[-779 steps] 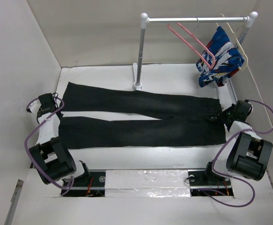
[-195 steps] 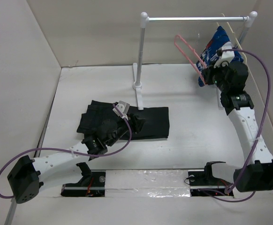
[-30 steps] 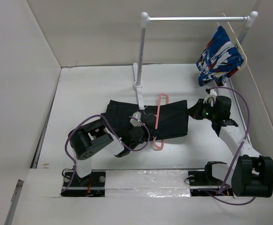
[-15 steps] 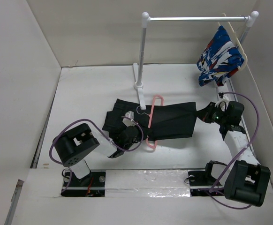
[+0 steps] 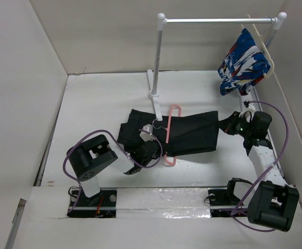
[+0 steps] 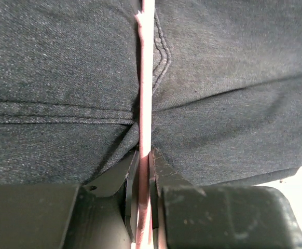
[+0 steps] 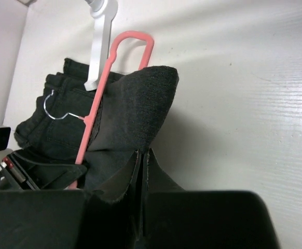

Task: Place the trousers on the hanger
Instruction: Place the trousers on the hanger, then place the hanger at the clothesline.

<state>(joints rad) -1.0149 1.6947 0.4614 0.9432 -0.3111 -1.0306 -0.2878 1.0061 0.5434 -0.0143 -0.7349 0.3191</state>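
Observation:
The black trousers [image 5: 192, 134] lie folded on the white table, threaded through the pink hanger [image 5: 168, 134], which crosses them. My left gripper [image 5: 150, 150] is shut on the hanger's pink bar [image 6: 145, 104], with the dark denim [image 6: 63, 78] right behind it. My right gripper [image 5: 228, 127] is shut on the right end of the trousers [image 7: 135, 119] and holds that edge slightly raised. The right wrist view shows the hanger [image 7: 96, 104] with its metal hook [image 7: 55, 111] lying on the cloth.
A metal rack [image 5: 159, 57] stands at the back, its base foot [image 5: 156, 106] close to the hanger's top. A blue, white and red garment [image 5: 243, 62] hangs on a cream hanger at the rack's right end. Walls close in left and right.
Both grippers keep their hold. Over the last second the trousers and hanger have shifted slightly right and the left arm's elbow has swung; the hanger now lies straighter across the cloth.

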